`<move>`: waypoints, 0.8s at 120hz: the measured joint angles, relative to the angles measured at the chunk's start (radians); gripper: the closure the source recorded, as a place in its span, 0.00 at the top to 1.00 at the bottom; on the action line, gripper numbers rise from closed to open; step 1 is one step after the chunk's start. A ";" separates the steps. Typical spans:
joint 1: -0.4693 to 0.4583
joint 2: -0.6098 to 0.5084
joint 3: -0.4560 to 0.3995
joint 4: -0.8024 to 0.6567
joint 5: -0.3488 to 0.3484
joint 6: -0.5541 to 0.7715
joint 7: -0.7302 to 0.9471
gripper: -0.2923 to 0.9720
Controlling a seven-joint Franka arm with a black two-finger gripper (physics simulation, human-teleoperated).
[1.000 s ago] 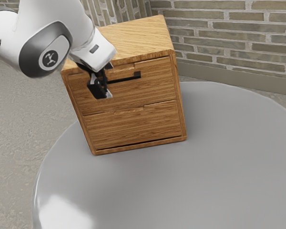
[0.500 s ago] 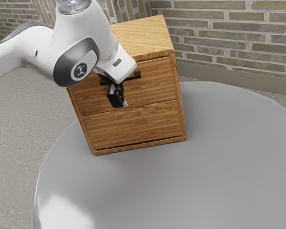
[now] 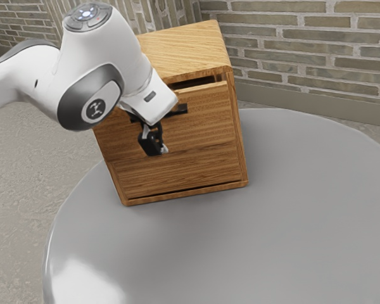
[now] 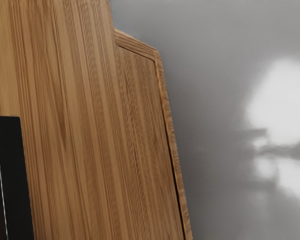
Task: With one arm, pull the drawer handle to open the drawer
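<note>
The round grey table (image 3: pixel 272 240) takes up most of the exterior view. The wooden cabinet (image 3: pixel 183 47) stands near the table's rim at about 11 o'clock. The white arm (image 3: pixel 88 76) comes in from 9 o'clock and bends down across the cabinet's front.

The top drawer (image 3: pixel 202 120) is the task's thing and stands a little way open, with a dark slot along its 12 o'clock edge under the cabinet's top. The lower drawer (image 3: pixel 183 168), at 6 o'clock of it, sits flush and shut. The black handle (image 3: pixel 177 109) runs across the upper part of the top drawer's front. The gripper (image 3: pixel 151 142) hangs near the handle's middle, with its tip just below the bar. Whether it is pinching the bar or only hooked against it, I cannot tell.

The hold looks close to the handle's middle. A pull from either end could twist the drawer in its runners and jam it, or let the hand slide off the bar's end. If the drawer binds, the same pull may drag or tip the whole cabinet, which is already close to the rim.

Nothing of the top drawer's inside can be made out through the slot, and the lower drawer's contents are hidden behind its front
</note>
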 joint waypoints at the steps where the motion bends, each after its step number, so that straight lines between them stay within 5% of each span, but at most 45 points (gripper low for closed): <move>1: -0.003 -0.002 0.000 -0.002 0.000 0.000 0.000 0.73; 96: -0.055 -0.252 -0.039 -0.280 0.001 0.064 -0.021 0.75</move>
